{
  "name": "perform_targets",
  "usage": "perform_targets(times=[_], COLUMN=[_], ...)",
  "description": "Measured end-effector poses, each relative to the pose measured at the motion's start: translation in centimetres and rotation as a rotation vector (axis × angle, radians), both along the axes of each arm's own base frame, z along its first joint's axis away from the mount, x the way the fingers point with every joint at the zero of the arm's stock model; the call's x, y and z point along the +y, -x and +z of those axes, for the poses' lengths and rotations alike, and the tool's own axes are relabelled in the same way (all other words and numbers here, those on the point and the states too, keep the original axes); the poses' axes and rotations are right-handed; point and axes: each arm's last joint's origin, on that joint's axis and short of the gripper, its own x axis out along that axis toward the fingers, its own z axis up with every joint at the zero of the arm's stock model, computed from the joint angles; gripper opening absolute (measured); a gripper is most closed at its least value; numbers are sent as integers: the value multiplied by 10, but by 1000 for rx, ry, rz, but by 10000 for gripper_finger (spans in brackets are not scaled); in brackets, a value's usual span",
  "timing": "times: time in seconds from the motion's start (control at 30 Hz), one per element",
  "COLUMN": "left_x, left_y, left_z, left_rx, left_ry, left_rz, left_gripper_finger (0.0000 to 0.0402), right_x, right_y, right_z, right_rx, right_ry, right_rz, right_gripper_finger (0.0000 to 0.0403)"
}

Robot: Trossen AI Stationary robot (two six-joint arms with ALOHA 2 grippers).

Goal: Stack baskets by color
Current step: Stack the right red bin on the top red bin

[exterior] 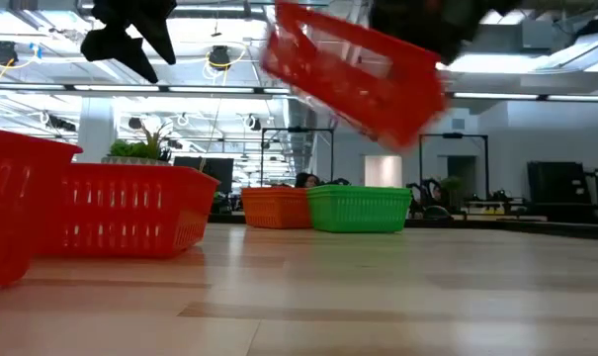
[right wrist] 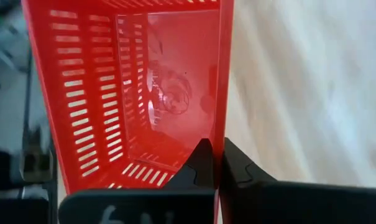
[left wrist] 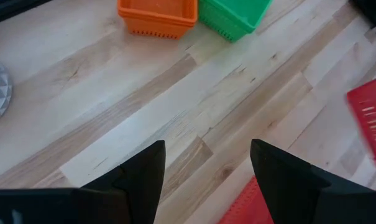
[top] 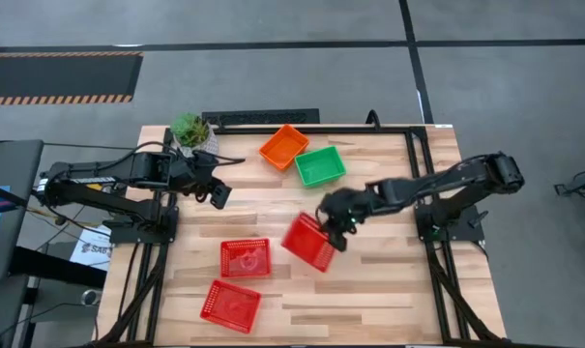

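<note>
Red basket (right wrist: 132,87) is held clamped by its rim in right gripper (right wrist: 215,165), lifted and tilted above mid-table; two red baskets (top: 245,258) lie leftward. Left gripper (left wrist: 206,177) hangs open, nearer them.

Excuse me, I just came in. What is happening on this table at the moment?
The robot is sorting small baskets by color. The right gripper is shut on the rim of a red basket and holds it tilted, off the wooden table. Two other red baskets lie apart near the front edge. An orange basket and a green basket sit side by side at the back. The left gripper hangs open and empty near a potted plant.
</note>
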Motion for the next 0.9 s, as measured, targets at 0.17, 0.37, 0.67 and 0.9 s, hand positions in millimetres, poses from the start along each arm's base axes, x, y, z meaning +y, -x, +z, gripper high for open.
perform_targets(times=[0.17,0.37,0.67,0.9], left_x=[0,0,-1,-2], left_y=[3,4,13,20], left_z=[-2,-2,-4,-3], left_rx=[29,36,81,96], left_ry=[11,27,57,70], left_rz=[13,30,40,57], left_gripper_finger=[224,224,224,224], right_x=[-11,-5,4,12], right_y=[-25,-80,-157,-192], right_z=[27,38,39,7], right_rx=[-191,-236,-232,-147], right_ry=[68,173,230,232], right_rz=[9,126,293,363], right_gripper_finger=[3,3,4,11])
